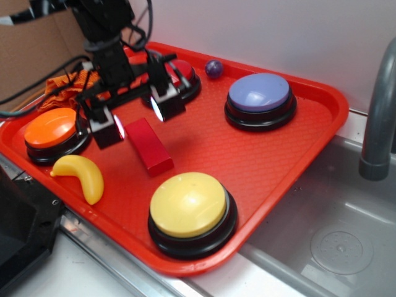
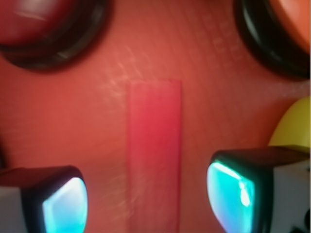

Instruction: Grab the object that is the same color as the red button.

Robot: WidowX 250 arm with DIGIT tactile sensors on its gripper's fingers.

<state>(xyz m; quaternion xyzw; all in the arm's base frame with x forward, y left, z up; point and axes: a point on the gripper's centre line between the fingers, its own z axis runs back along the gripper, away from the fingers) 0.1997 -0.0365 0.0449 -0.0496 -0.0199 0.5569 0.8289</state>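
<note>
Obj: small solid red brick-shaped block (image 1: 148, 146), plain faces, lying flat on the big red plastic tray (image 1: 260, 167) near its middle. In ext view its long axis runs approx 11-to-5 o'clock. In wrist view you see it as a slightly blurred upright pink-red strip (image 2: 154, 155), top end clear, lower end running out of frame.

Black gripper (image 1: 136, 117) hangs over the block's far end, jaws spread wide, nothing held. Wrist view: one lit pad (image 2: 65, 206) at 7 o'clock of the block, the other at 4 o'clock, bare tray showing on both sides btw pad and block. No contact seen.

Round glossy red dome button on black base (image 1: 182, 74) sits at 12–1 o'clock from the block, partly behind the arm.

Room: orange dome button (image 1: 52, 130) at 9 o'clock and yellow plastic banana (image 1: 83, 175) at 8 o'clock, both near the gripper's own right finger. Yellow dome button (image 1: 189, 207) at 5 o'clock, just past the block's near end. Bare tray to 3 o'clock, toward the purple dome button (image 1: 260, 96). Tray's near rim is well apart from the block.
</note>
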